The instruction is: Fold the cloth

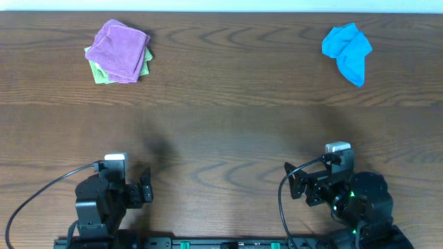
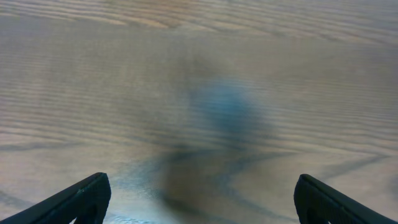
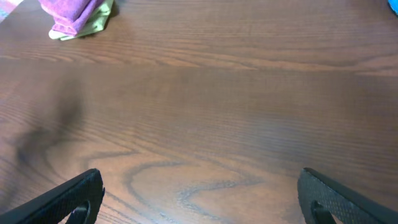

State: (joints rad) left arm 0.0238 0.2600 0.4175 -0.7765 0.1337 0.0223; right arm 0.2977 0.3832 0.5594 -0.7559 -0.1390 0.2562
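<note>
Wood table (image 1: 221,117) holds purple cloth (image 1: 121,47) covering most of green cloth (image 1: 99,75).

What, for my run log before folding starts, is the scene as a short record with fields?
purple cloth: far left, lying on top of the green cloth
green cloth: under the purple one, only its edges showing
blue cloth: far right, crumpled, alone
left gripper: open, empty, at the near side
right gripper: open, empty, at the near side

- Overhead: looks straight down from high on the whole surface (image 1: 221,117).
- Left wrist: low, close over bare wood, blurred.
- Right wrist: low, facing across; shares the purple cloth (image 3: 74,14) with overhead.
</note>
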